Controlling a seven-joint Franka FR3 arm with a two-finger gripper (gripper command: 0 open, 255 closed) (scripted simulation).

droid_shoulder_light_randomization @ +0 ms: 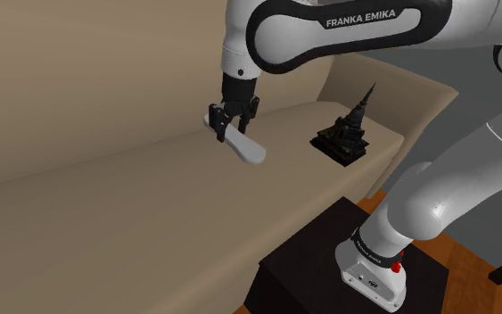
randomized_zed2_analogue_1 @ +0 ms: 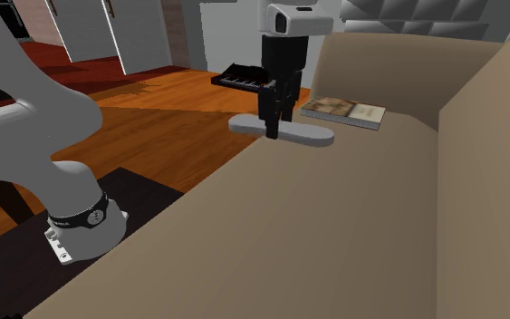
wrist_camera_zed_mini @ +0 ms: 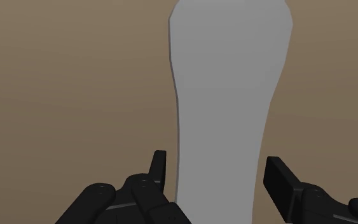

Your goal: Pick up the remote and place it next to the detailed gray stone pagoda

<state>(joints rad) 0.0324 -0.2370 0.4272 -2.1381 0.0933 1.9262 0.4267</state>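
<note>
1. The black gripper (droid_shoulder_light_randomization: 234, 128) is hanging just left of the shoulder view's centre, over the tan sofa seat (droid_shoulder_light_randomization: 106, 223).
2. Its fingers (wrist_camera_zed_mini: 160, 167) are standing narrowly apart and clasping the plain grey remote (droid_shoulder_light_randomization: 251, 150) by its middle. In the wrist view the remote (wrist_camera_zed_mini: 231, 83) is running between them and away from the hand.
3. In the shoulder view the remote is slanting down towards the lower right from the fingers.
4. In the second exterior view the gripper (randomized_zed2_analogue_1: 275, 122) is sitting at upper centre, with the remote (randomized_zed2_analogue_1: 309, 135) lying level across it, seemingly clear of the cushion.
5. The dark pagoda (droid_shoulder_light_randomization: 347, 129) is standing right of centre in the shoulder view, near the seat's end and apart from the remote.
6. A book (randomized_zed2_analogue_1: 345, 111) is lying on the seat, just right of the remote in the second exterior view.
</note>
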